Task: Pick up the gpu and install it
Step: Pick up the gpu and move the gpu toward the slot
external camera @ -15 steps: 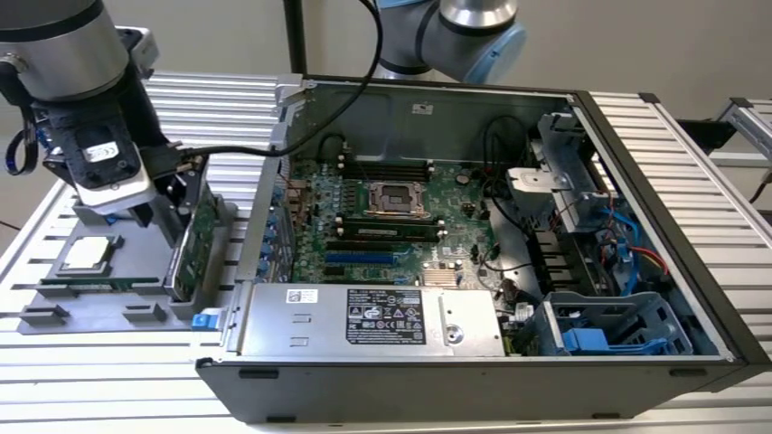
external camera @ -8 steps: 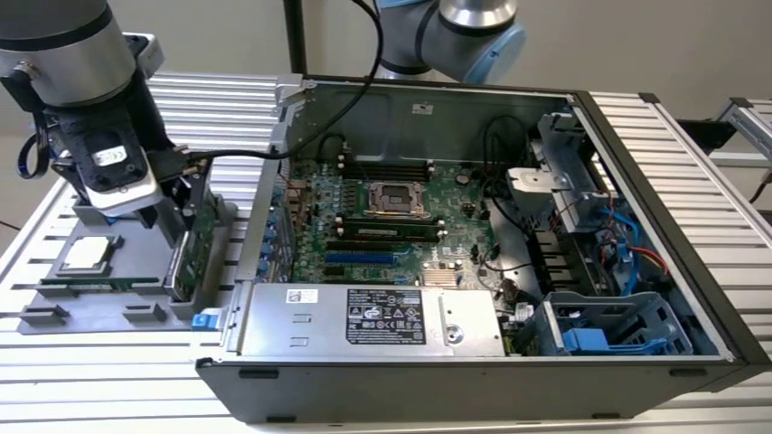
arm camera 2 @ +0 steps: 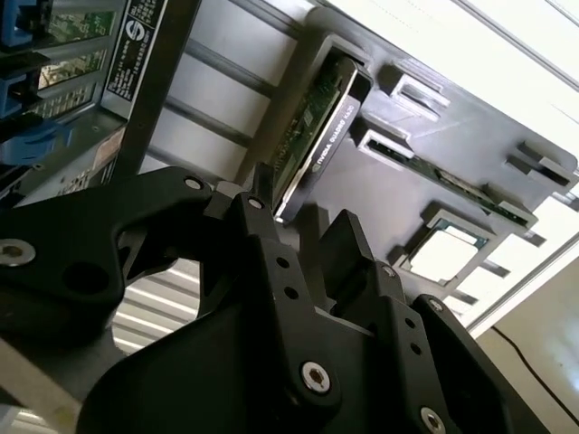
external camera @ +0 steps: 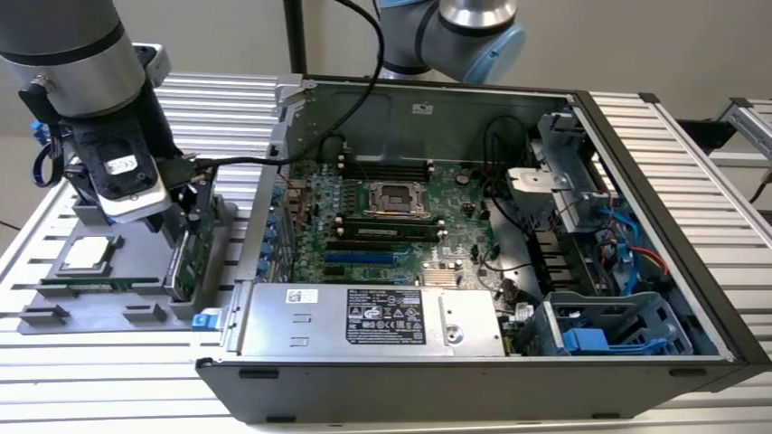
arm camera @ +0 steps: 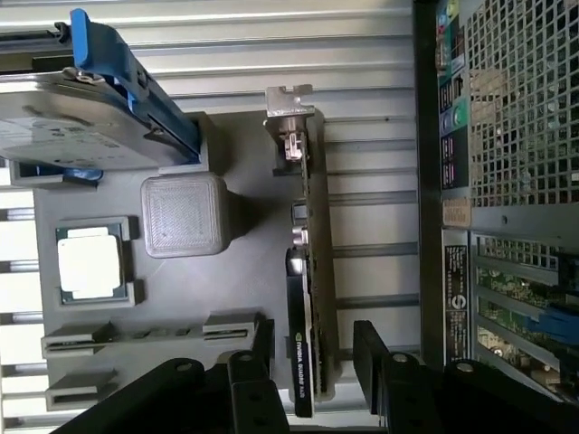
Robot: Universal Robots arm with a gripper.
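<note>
In the exterior view, one gpu (external camera: 183, 262) stood on edge along the tray's (external camera: 139, 258) edge nearest one open case (external camera: 483, 226), the claw (external camera: 184, 215) just above. Both wrist views showed its two fingers (arm camera: 369, 348) spread, straddling the card, gripping nothing; the first wrist view added one drive (arm camera: 81, 127).

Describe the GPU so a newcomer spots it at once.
Beside the open black computer case sits a grey parts tray. In its slot nearest the case, a green circuit card stands on edge. Only this one has a black cooler and silver end bracket, unlike the square processor chip and blue-framed silver hard drive.
</note>
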